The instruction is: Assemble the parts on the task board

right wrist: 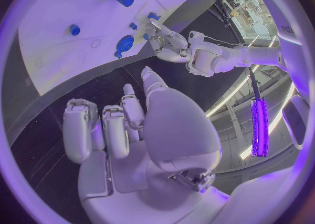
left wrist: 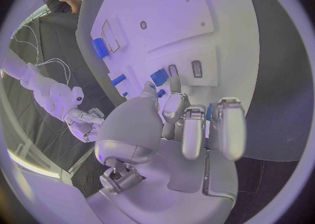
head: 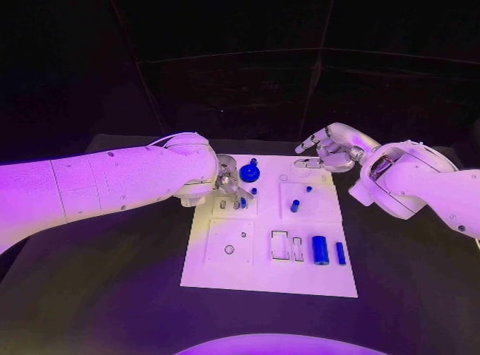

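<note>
The white task board (head: 231,275) lies in the middle of the black table. My left hand (head: 227,185) reaches over its far left part. There its thumb and a finger hover by a small blue part (left wrist: 160,93), right beside another blue piece (left wrist: 158,76) and two narrow slots. A round blue part (head: 249,174) stands just beyond that hand. My right hand (head: 330,151) hovers off the board's far right corner, fingers apart and holding nothing; it also appears in the right wrist view (right wrist: 131,124). Two small blue parts (head: 294,205) sit mid-board.
A blue cylinder (head: 319,250) and a thin blue bar (head: 340,253) lie near the board's right edge, beside two rectangular cut-outs (head: 279,245). Round holes (head: 229,249) mark the near left panel. Black table surrounds the board.
</note>
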Tool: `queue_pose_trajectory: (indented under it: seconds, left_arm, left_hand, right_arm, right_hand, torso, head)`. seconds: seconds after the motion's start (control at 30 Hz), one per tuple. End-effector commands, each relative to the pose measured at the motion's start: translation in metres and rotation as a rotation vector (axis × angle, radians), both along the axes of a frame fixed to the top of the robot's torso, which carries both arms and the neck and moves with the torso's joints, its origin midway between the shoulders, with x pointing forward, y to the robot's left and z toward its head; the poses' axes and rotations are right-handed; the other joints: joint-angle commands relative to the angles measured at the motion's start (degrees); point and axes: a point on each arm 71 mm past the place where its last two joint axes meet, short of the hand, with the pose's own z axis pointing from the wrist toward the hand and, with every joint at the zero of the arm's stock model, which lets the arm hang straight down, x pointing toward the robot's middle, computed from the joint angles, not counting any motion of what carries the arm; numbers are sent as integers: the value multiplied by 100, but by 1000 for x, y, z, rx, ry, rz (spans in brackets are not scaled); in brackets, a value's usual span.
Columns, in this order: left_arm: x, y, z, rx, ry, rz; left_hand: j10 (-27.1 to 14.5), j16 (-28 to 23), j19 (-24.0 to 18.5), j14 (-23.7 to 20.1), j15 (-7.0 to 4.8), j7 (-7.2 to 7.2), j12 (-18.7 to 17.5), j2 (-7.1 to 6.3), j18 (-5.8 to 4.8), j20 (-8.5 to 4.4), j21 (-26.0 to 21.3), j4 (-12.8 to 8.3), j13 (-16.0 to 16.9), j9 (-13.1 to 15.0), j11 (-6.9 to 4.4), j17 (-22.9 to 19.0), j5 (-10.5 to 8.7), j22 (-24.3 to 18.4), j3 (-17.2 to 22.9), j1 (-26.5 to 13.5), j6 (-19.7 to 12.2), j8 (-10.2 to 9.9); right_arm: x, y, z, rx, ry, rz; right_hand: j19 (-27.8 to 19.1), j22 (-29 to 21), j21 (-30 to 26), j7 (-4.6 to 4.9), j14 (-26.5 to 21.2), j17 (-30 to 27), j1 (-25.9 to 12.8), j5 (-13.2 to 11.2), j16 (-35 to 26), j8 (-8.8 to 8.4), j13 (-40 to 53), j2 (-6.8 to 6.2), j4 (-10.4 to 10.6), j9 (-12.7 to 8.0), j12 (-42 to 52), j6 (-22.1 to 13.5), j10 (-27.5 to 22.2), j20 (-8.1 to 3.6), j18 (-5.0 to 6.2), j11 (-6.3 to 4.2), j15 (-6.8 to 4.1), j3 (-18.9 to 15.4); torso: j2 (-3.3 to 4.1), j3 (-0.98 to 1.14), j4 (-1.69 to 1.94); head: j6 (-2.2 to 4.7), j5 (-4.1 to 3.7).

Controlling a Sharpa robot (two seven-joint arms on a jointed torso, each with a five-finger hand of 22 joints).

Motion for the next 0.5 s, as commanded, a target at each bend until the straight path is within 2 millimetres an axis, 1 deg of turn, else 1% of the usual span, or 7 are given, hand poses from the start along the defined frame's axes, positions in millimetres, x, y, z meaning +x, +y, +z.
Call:
queue_pose_trajectory:
  seconds: [0.03,0.13,0.23,0.27,0.4,0.5]
  left_arm:
    - [0,-1,1,6,-7,-5]
    - [0,-2,1,7,-5,-10]
    - [-1,-3,1,7,-4,-13]
    - [0,-3,1,8,-4,-13]
    - [0,-4,1,9,-3,-14]
    - [-1,-5,1,8,-2,-17]
  left_hand:
    - [9,18,241,606,-36,12,0,5,-36,-24,39,-34,6,5,-13,1508,-26,481,0,71,-43,39]
    - [9,18,242,606,-37,9,-2,4,-37,-24,45,-49,6,31,-15,1508,-26,490,-7,91,-40,52]
    - [11,18,242,606,-39,6,-2,5,-38,-25,48,-78,9,67,-18,1508,-26,496,-13,131,-46,64]
    - [11,18,242,606,-39,6,-2,9,-38,-25,48,-88,10,78,-18,1508,-25,497,-12,145,-50,67]
    - [11,18,240,606,-41,5,-5,31,-38,-27,50,-141,12,130,-20,1508,-23,501,-6,215,-68,79]
    - [6,18,238,606,-41,5,-13,38,-37,-27,47,-151,6,141,-20,1508,-23,498,-5,229,-73,80]
  right_arm:
    - [0,2,1,-1,9,11]
    - [1,3,0,-3,11,13]
    - [1,2,0,-5,15,12]
    - [1,2,0,-6,16,12]
    - [1,1,-1,-10,22,11]
    - [1,2,-1,-12,26,13]
  right_hand:
    - [-43,146,-26,9,521,1176,38,22,-23,20,-6,22,-22,6,26,34,-4,6,-27,-25,-21,-27]
    - [-45,141,-28,9,521,1176,39,23,-23,21,-6,22,-22,6,26,34,-4,5,-26,-25,-21,-27]
    - [-48,135,-31,9,521,1176,39,25,-24,22,-7,24,-22,6,26,36,-5,5,-25,-26,-22,-27]
    - [-50,131,-33,8,521,1174,40,28,-25,24,-8,28,-21,6,24,38,-6,4,-24,-26,-22,-27]
    - [-56,120,-38,8,521,1174,40,32,-25,26,-11,32,-19,6,22,39,-8,4,-22,-27,-23,-27]
    - [-71,90,-52,8,517,1159,31,36,-33,27,-17,36,-11,4,16,36,-13,2,-16,-26,-24,-33]
  torso:
    - [-1,1,5]
    - [-2,5,3]
    - [0,-1,5]
    - [0,-3,-1]
    - [-4,4,-19]
    - [3,0,-11]
  head:
    - [2,-3]
    - [2,11]
    - [3,8]
    - [1,11]
    - [-10,15]
    - [-4,2]
